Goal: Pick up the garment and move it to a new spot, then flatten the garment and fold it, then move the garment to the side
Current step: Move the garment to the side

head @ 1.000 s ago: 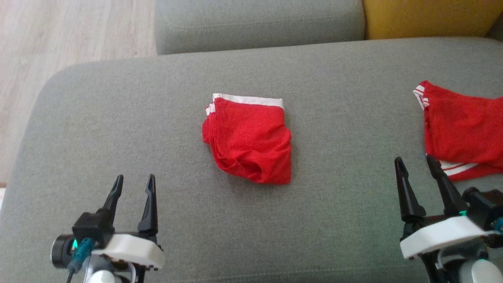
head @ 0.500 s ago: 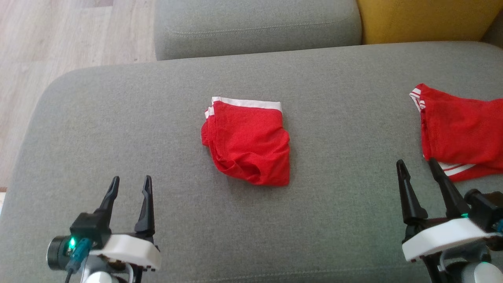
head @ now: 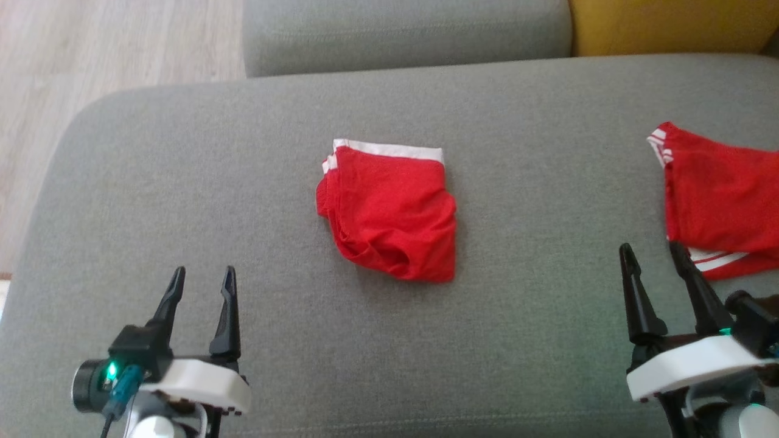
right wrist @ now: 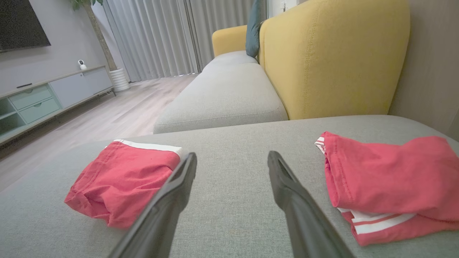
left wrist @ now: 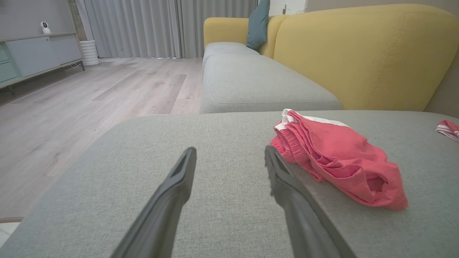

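Garment [head: 389, 213]: red, white waistband at far edge, folded compact, slightly rumpled, lying mid-cushion [head: 182, 182]. Bare grey fabric is seen all round it; the cushion's left edge rounds off toward wood floor [head: 91, 48]. A second red garment [head: 721, 201] lies well apart at right. Left gripper [head: 204, 272] and right gripper [head: 650, 247] are held parted, empty.

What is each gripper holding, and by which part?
Nothing: left gripper and right gripper are open, empty; the folded red garment lies apart on the grey cushion.
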Controlling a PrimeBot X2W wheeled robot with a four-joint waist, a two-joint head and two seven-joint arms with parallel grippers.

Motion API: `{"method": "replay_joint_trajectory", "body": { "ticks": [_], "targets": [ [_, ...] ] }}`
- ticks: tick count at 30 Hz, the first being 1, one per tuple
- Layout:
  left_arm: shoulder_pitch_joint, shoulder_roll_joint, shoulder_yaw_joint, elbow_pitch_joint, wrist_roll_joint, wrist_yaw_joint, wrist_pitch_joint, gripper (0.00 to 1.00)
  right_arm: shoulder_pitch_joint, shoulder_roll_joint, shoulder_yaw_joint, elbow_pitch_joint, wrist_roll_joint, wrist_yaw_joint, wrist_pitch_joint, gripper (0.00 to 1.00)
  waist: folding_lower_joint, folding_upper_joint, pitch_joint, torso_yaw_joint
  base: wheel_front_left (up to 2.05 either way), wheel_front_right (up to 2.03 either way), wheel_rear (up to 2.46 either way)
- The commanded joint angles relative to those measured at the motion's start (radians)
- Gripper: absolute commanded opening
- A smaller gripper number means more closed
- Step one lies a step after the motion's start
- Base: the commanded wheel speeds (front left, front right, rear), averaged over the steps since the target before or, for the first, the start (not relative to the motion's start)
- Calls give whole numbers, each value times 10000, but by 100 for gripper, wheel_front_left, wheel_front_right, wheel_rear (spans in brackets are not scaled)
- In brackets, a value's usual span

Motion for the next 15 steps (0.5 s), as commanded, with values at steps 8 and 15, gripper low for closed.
{"method": "replay_joint_trajectory", "body": {
  "ticks": [8, 15],
  "targets": [
    [-1470, 136, 1, -696, 356, 7, -193, 100, -1169, -159, 189, -26, -11, -7, 110, 100, 0, 0, 1129, 702, 0, 0, 0],
    [-2443, -121, -217, -790, 450, -34, -296, 100, -2378, -292, 621, 1088, 166, -7, 190, 100, 0, 0, 1982, 1407, 0, 0, 0]
  ]
}}
